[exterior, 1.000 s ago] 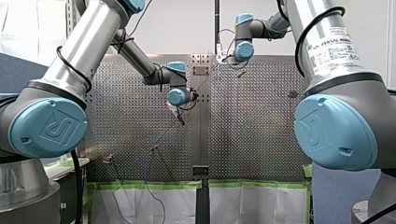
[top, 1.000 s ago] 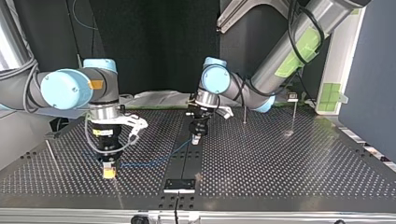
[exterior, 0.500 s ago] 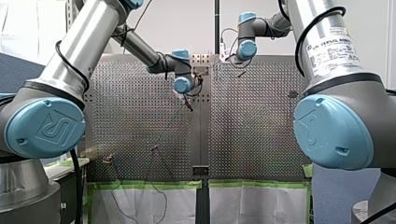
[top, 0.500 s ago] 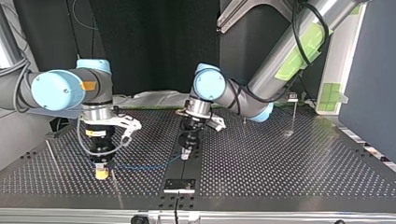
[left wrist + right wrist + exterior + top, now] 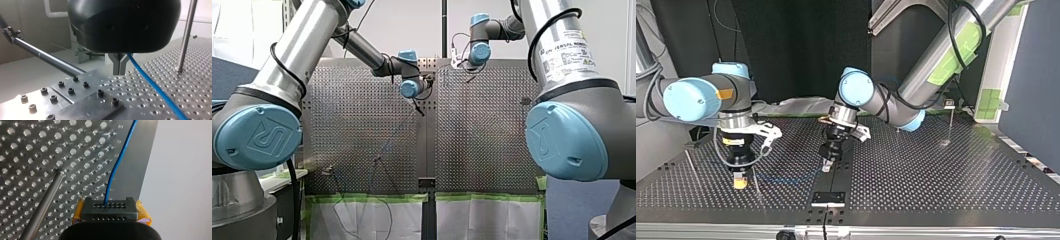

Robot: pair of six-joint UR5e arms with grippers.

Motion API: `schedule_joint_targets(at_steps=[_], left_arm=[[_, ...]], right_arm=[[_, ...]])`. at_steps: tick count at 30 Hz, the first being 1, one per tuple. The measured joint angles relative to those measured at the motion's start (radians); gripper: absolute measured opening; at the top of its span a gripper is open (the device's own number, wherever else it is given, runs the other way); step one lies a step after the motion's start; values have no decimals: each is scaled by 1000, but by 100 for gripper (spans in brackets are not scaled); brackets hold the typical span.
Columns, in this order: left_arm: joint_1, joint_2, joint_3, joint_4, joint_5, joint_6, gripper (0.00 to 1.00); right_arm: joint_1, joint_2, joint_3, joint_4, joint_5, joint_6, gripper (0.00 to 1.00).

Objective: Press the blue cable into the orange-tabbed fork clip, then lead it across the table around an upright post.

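Your left gripper (image 5: 119, 65) is pinched shut on the blue cable (image 5: 155, 87), your right gripper (image 5: 109, 206) clamps it too, strung low over the table (image 5: 936, 175) between them; the clip isn't clearly visible, so rounding the post (image 5: 186, 37) probably remains.

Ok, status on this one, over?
Left tool shut on blue cable. Right tool shut on it too, cable strung between them. Upright post beside right tool, apart from cable.
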Motion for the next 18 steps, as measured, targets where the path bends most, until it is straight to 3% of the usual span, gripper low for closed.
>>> schedule_joint_targets(at_steps=[18], left_arm=[[-7, 0, 0, 10, 20, -74, 0]], right_arm=[[-37, -9, 24, 7, 1, 3, 0]])
